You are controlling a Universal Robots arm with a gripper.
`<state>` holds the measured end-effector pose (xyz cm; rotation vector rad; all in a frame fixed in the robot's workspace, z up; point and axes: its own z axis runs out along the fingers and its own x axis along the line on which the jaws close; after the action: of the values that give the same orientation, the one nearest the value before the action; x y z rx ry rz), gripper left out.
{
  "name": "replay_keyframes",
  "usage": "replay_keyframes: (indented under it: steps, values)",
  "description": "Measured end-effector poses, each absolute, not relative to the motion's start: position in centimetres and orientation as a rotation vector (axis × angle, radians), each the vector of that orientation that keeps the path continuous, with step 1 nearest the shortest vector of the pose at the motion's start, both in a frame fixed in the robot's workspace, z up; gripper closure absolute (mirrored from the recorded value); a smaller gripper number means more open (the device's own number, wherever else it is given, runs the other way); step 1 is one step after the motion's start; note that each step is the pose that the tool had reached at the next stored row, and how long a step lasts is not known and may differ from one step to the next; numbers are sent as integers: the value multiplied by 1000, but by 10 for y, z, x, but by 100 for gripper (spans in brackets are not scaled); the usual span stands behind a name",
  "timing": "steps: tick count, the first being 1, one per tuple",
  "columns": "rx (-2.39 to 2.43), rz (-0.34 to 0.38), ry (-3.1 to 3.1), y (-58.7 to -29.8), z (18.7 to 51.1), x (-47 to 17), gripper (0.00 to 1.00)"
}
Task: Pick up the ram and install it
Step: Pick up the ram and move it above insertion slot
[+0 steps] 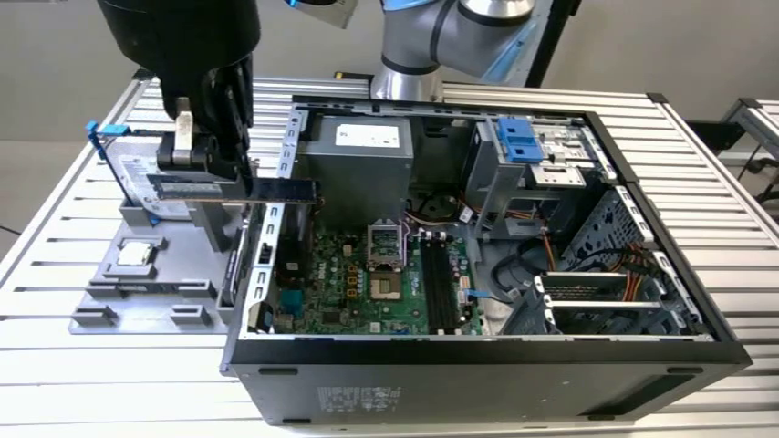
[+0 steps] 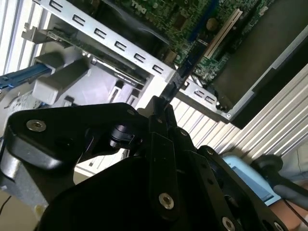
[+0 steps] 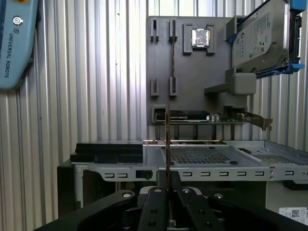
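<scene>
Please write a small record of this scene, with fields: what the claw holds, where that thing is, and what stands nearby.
claw: shut on the ram
ram: held level above the computer case wall at the exterior view's left, not yet in a slot
slots: black, on the board inside the case
holder: grey, beside the case, carries the hard drive and the chip
</scene>
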<state>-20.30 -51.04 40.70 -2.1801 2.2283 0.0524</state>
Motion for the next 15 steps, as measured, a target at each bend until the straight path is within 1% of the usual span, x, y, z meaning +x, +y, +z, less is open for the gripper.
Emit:
replay_keyframes:
  steps: [15]
  values:
    - [-2180, 52, 2228, -510, 407, -175, 100]
